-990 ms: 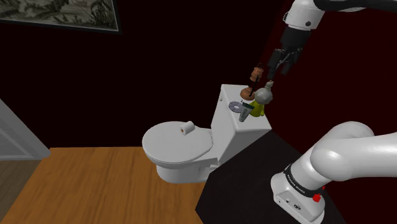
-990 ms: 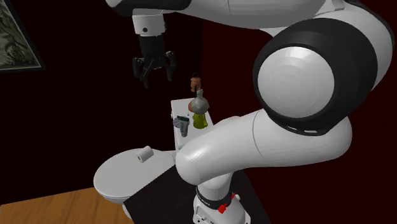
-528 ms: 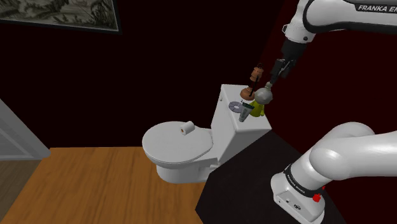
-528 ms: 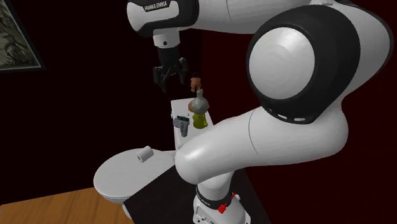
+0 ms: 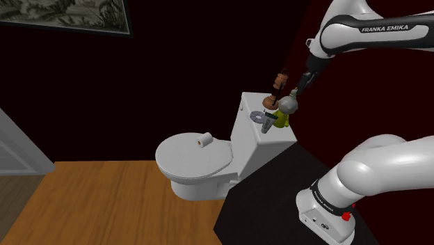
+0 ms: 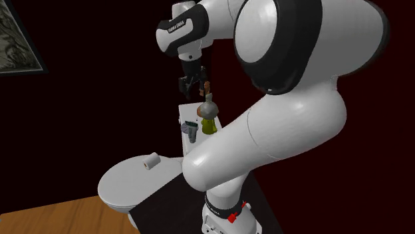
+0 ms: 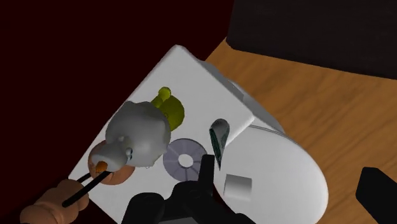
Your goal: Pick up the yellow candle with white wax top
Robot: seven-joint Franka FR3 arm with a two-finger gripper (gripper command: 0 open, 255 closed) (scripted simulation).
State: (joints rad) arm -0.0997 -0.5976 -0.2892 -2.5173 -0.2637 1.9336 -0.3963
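Black two-finger gripper (image 6: 191,92): fingers apart, holding nothing. It has swung closer since the earlier frame and is now near the yellow candle with rounded grey-white top (image 5: 285,111), upright on the white toilet-tank lid (image 5: 271,136).

Shoulder view: dark maroon wall (image 5: 174,76) is running across the bkgd, w/ a framed grey-toned pic (image 5: 66,15) hanging at 11 o'clock. White toilet (image 5: 198,189) is standing approx. centre, tank (image 5: 261,153) against the wall. Wood floor (image 5: 104,202) is spreading at 7 o'clock; white door frame (image 5: 21,146) is showing at 9 o'clock.
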